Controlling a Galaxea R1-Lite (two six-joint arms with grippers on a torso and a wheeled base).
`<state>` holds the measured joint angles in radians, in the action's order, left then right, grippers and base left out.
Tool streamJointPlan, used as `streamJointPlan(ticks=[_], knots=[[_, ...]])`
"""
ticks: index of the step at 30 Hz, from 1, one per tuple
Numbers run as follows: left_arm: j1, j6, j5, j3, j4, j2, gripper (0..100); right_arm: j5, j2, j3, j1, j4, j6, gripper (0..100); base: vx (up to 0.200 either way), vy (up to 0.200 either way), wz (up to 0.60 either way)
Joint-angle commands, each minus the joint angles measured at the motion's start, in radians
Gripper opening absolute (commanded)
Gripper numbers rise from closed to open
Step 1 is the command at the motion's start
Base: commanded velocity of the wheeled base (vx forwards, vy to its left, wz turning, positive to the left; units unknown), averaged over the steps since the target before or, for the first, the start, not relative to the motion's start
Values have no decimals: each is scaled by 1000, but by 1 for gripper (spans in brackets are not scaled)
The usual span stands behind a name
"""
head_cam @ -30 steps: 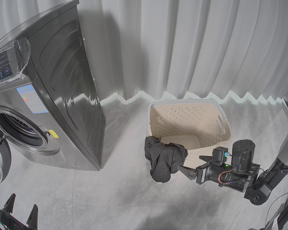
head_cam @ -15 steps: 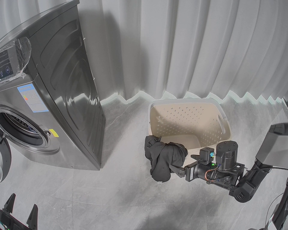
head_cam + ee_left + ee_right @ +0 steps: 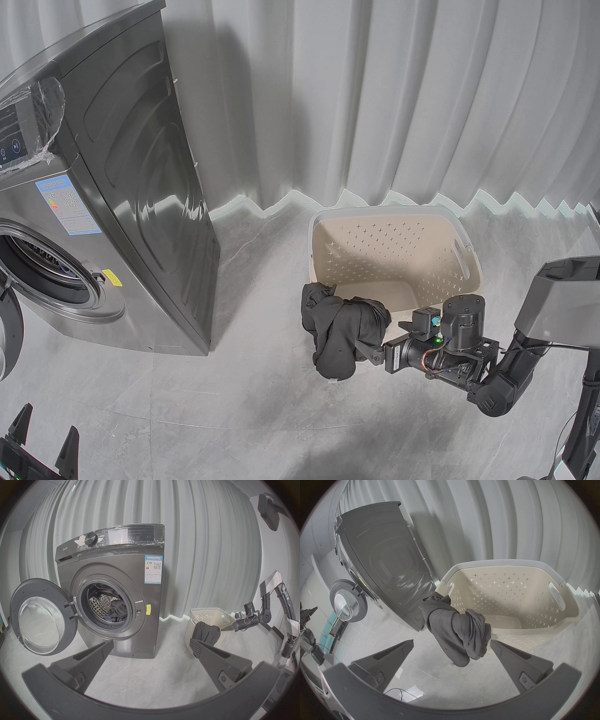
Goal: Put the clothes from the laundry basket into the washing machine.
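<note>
- L claw (image 3: 49,422) sat nearest us, low, jaws wide, holding nothing.
- R claw (image 3: 384,340) had jaws spread wide right at the garment (image 3: 340,331), nothing gripped yet.
- Garment: dark, bunched, draped over basket (image 3: 387,211) near-left corner, hanging outside.
- We judged it soft, light, floppy. Best pinch was the thick bunch at the rim, or it'd trail.
- Washer (image 3: 125,187) stood further left, door (image 3: 40,617) open, clothes (image 3: 117,609) in drum (image 3: 97,605).
</note>
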<state>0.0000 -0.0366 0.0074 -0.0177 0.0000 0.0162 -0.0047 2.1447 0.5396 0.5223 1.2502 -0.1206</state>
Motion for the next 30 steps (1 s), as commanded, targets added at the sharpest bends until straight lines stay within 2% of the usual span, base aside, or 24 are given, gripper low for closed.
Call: streamJointPlan(ticks=[1, 26, 27, 30], knots=[[0, 0, 0, 15, 0, -16, 100, 0, 26, 13, -4, 2, 3, 100, 0, 0, 0], [0, -3, 0, 15, 0, -16, 100, 2, 261, 237, -33, 89, 39, 100, 0, 0, 0], [0, -3, 0, 15, 0, -16, 100, 2, 262, 241, -33, 94, 39, 0, 0, 0, 0], [0, -2, 0, 15, 0, -16, 100, 3, 264, 253, -33, 97, 39, 0, 0, 0, 0]])
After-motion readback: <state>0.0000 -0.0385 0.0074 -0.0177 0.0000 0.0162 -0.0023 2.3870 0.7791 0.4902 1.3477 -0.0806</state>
